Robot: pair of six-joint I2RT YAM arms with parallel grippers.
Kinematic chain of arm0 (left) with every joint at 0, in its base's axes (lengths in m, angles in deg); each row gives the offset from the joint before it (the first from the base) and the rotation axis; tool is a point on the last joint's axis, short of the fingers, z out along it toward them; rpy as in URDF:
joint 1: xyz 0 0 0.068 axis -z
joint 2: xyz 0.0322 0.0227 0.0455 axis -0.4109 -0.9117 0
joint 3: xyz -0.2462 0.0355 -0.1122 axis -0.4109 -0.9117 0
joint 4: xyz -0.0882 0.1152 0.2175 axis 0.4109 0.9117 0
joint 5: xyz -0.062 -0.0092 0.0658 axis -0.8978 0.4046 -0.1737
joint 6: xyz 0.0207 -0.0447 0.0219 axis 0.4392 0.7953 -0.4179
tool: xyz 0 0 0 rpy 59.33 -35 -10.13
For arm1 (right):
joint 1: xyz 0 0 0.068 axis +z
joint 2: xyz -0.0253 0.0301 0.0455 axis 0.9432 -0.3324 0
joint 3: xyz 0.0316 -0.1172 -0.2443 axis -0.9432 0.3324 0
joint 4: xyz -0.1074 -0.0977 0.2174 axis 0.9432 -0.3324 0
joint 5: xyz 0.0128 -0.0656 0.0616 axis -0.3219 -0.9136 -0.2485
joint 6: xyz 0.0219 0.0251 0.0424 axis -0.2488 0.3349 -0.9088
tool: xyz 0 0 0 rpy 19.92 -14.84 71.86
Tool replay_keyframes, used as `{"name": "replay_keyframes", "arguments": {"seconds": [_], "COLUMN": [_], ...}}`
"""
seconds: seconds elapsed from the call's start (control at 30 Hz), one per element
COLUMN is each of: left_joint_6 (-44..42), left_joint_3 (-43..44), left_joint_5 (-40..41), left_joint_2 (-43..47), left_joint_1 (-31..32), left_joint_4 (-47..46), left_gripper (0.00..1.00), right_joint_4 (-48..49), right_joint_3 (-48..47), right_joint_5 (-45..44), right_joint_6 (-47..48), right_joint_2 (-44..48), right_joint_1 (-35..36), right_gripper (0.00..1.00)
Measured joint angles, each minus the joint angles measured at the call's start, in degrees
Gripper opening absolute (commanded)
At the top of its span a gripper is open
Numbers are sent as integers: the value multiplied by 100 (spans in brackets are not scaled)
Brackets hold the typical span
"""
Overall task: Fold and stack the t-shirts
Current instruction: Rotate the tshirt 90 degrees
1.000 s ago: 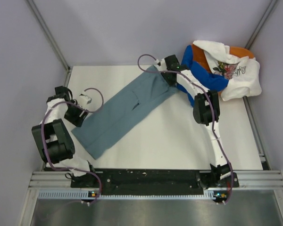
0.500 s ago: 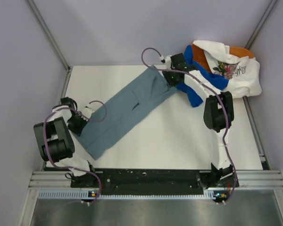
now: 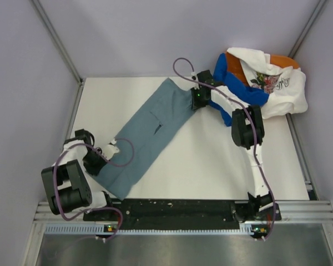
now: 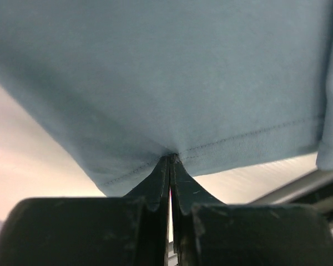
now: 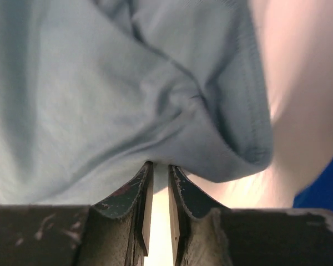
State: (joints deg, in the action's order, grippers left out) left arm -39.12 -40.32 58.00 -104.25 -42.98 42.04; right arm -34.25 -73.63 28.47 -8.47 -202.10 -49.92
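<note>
The slate-blue t-shirt [image 3: 150, 130], folded into a long strip, lies diagonally from near left to far middle of the white table [image 3: 211, 160]. My left gripper [image 3: 106, 155] is shut on the hem at its near end; the left wrist view has the tips [image 4: 171, 158] pinching the stitched edge of the shirt [image 4: 166, 72]. My right gripper [image 3: 195, 102] is closing at the far end, with its tips still slightly apart. A royal blue t-shirt [image 3: 238, 83], a white floral one [image 3: 277, 83] and an orange one [image 3: 283, 60] are heaped at the far right corner.
Grey walls and metal rails [image 3: 72, 116] border the table on the left, right and back. The black base bar [image 3: 177, 210] runs along the near edge. Royal blue cloth [image 5: 327, 183] lies just right of my right gripper.
My left gripper has closed on the shirt's near hem and moved toward the near edge. The right gripper's jaws have narrowed onto the far end. The strip has swung slightly.
</note>
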Motion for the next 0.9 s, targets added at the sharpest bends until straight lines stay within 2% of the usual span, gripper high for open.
{"name": "replay_keyframes", "arguments": {"seconds": [0.1,0.3,0.47,0.57,0.63,0.73,0.8,0.9], "left_joint_6": [-225,-181,83,151,162,155,153,103], "left_joint_3": [-125,-155,-111,-120,-129,-144,-221,-481], "left_joint_5": [-199,-839,-1325,-1521,-1650,-1766,-1768,-1740], "left_joint_2": [162,144,-177,-205,-205,-173,4,614], "left_joint_1": [201,1034,1823,2179,2297,2354,2341,2133], "left_joint_4": [431,911,1010,1038,1067,1106,1084,1043], "left_gripper": [2,5,9,17,22,27,36,48], "right_joint_4": [-35,-2,485,1091,1416,1860,2166,2376], "right_joint_3": [-938,-2824,-3104,-3119,-3193,-3180,-2931,-2079], "right_joint_5": [168,616,776,992,1093,1215,1392,1775], "right_joint_6": [-365,-1394,-2041,-2350,-2490,-2531,-2420,-2013], "right_joint_2": [-542,-1834,-2096,-2162,-2192,-2179,-2039,-1475], "right_joint_1": [-66,-289,-420,-442,-442,-455,-461,-455], "right_gripper": [11,1,0,0,6,29,42,65]}}
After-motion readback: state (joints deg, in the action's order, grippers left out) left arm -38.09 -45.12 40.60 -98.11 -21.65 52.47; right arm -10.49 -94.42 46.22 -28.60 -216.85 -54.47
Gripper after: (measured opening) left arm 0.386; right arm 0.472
